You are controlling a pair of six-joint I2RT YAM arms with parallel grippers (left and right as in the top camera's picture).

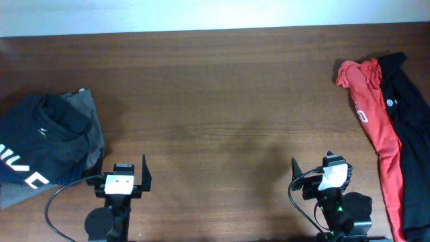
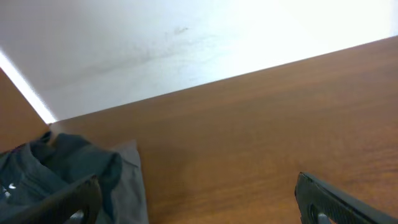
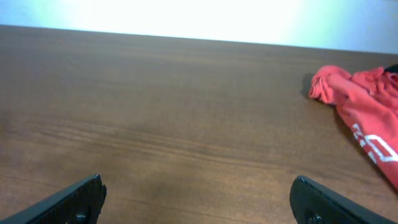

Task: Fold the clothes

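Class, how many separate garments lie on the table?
4: a dark top over a grey garment at the left edge; a red shirt beside a black garment at the right. More may be hidden underneath.

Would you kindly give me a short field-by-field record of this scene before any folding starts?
left pincer: open, holding nothing
right pincer: open, holding nothing
dark pile: at the left edge of the table, white letters showing, grey cloth beneath
red garment: crumpled, stretched along the right edge
black garment: touching the red one's far side, round white logo showing
folding: red and black not yet folded
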